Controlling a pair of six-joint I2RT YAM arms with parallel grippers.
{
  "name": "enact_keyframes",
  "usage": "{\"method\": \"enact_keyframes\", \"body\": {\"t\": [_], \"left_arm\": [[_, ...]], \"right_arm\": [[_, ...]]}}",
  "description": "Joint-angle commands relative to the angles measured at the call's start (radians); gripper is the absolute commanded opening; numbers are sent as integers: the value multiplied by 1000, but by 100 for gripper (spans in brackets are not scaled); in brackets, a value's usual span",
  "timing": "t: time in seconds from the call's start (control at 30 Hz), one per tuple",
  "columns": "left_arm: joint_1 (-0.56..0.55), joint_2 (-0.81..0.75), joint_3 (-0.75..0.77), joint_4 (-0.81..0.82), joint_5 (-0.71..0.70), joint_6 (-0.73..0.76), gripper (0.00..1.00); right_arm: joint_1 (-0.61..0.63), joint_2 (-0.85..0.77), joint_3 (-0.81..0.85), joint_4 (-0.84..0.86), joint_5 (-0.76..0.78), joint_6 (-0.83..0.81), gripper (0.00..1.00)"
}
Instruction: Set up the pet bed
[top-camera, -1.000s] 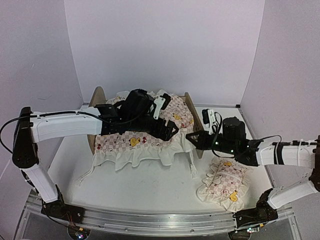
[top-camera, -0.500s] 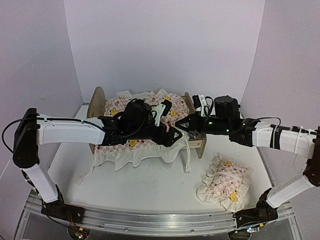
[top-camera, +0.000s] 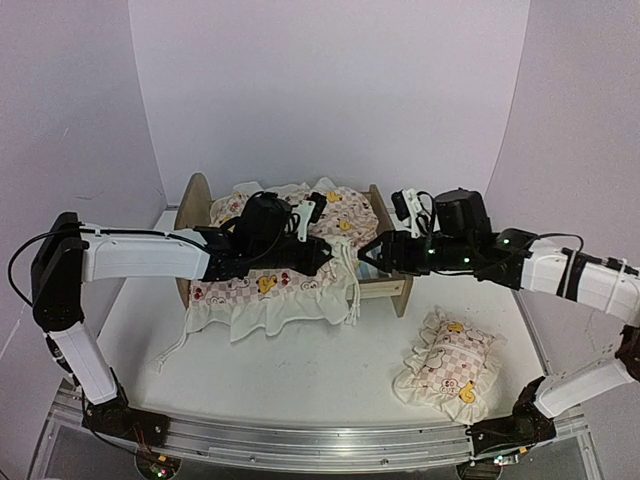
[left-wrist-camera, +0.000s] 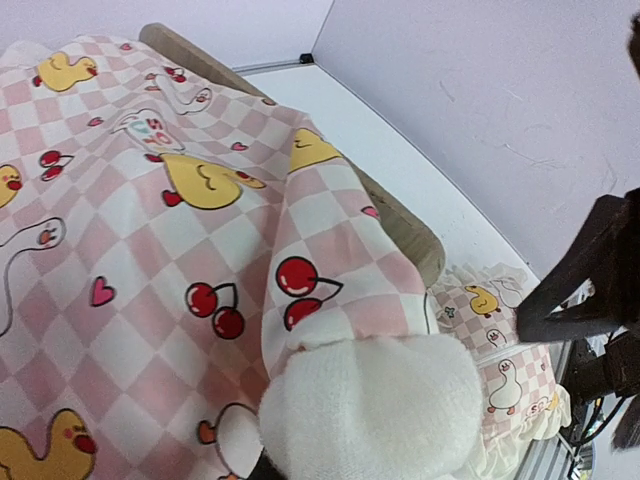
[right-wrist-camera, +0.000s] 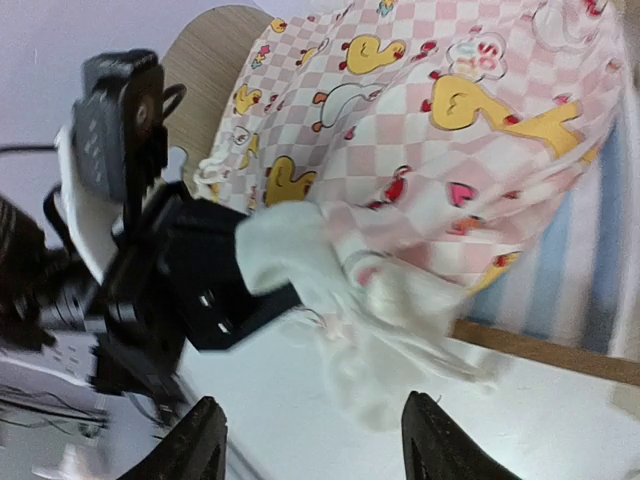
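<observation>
Pet bed: we see the pet bed (top-camera: 390, 290) standing on the desk (top-camera: 300, 370), nearly all of it under the frilled quilt (top-camera: 270, 285).
Exposed parts: the rounded headboard (top-camera: 195, 198), the footboard (top-camera: 378, 205) and a strip of striped base at the foot end.
Left pincer: the left pincer (top-camera: 335, 255) is clamped on the quilt's white frill at the bed's near foot corner.
Right pincer: the right pincer (top-camera: 368, 252) hangs just beside that corner, fingers apart and holding nothing.
Pillow: the pillow (top-camera: 447, 365) lies on the desk, well apart from the bed, off its foot end.
Handling: we judge the frame stiff but light, so a tug on the soft quilt may drag it.
Where to hold: we would take the bed by the footboard's top edge or the headboard rim, not by the cloth.
</observation>
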Motion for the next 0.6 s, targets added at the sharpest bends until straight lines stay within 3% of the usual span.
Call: {"method": "enact_keyframes", "body": {"t": [0.0,0.07,0.13,0.37,0.57], "left_arm": [[34,-91,-25,45,84,2,0],[38,-98,-29,45,102,6,0],[45,-104,-31,46,135,1,0],[48,-91,-15,48,211,-4,0],[48,-83,-3,46,228,-6,0]], "right_arm": [[-1,-125,-33,-129,125,-342,65],[-1,-93,-10,-136,89,-396,63],[-1,-74,-23,-59,68,-401,51],[-1,12,-20,168,53,-421,27],[-1,60,-9,219,27,-431,26]]}}
